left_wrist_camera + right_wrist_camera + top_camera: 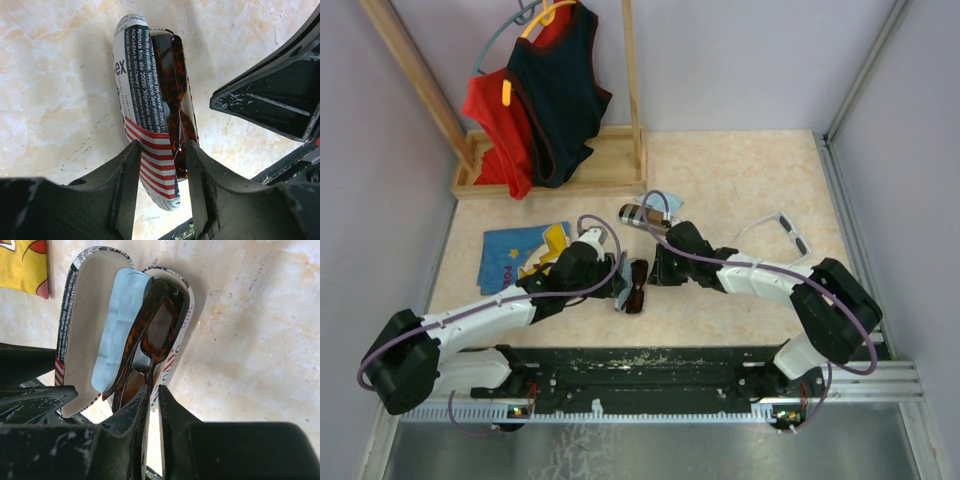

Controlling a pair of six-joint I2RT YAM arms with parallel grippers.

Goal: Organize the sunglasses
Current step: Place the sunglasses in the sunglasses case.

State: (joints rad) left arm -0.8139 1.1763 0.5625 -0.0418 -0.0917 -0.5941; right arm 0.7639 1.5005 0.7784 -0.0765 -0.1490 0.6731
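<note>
Casing step: the brown sunglasses sit folded in the open flag-print case, mid-frame on the surface, left jaws clamping the case, right jaws a slit at the frame's tip, grip unclear; next, release, withdraw, shut the lid.

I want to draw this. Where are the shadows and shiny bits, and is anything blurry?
Top view: sharp, evenly lit, only faint shadows on the table. Left wrist view: table washed bright at upper left, sunglasses glint, near fingers dark and soft. Right wrist view: case throws a shadow rightward, fingers dark, nothing badly blurred.
</note>
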